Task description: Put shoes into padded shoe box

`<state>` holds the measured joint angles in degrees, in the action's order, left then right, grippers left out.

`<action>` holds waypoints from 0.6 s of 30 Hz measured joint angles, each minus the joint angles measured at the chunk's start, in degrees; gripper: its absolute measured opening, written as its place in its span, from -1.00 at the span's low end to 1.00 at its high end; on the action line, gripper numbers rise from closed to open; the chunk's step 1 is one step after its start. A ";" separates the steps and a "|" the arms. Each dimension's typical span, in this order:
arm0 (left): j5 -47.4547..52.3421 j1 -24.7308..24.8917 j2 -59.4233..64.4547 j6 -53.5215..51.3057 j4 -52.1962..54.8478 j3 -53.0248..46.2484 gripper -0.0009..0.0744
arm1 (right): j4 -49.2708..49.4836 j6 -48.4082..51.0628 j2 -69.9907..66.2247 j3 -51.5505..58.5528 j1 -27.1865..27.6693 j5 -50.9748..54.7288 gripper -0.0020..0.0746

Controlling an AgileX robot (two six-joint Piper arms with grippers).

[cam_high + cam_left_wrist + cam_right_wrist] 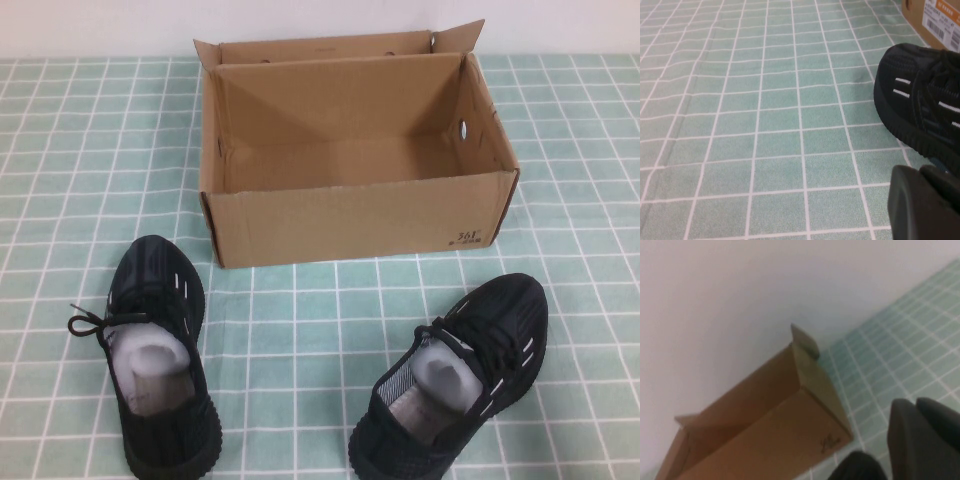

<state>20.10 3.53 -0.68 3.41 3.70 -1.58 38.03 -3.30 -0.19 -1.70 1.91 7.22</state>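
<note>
2 shoes (160, 360) (455, 385) sit on checked cloth (300, 340) in front of empty box (355, 215); left gripper (925, 200) beside left shoe, right gripper (922, 435) well short of box, both shut, holding nothing; risk: soft knit slips, or toe snags upright flap (470, 40)

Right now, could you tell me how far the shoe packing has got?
Nothing is packed yet: the box stands open and empty. Nothing is in hand: the left gripper is shut beside the left shoe, the right gripper shut well short of the box. The left shoe and right shoe remain on the tablecloth.
</note>
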 joint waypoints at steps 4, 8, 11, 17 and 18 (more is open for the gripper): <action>0.00 0.00 0.00 0.00 0.00 0.00 -0.99 | -2.65 0.96 -7.34 -9.38 0.00 14.71 -0.97; 0.00 0.00 0.00 0.00 0.00 0.00 -0.99 | -9.52 1.61 -19.25 -20.98 0.00 31.19 -0.97; 0.00 0.00 0.00 0.00 0.00 0.00 -0.99 | -15.46 1.88 -28.89 -28.53 0.00 44.15 -0.97; 0.00 0.00 0.00 0.00 0.00 0.00 -0.99 | -21.73 4.74 -46.32 -39.47 0.00 57.81 -0.97; 0.00 0.00 0.00 0.00 0.00 0.00 -0.99 | -21.73 5.42 -48.95 -40.65 0.00 58.77 -0.97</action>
<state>20.10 3.53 -0.68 3.41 3.70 -1.58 16.30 2.11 -49.14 -42.35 1.91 66.00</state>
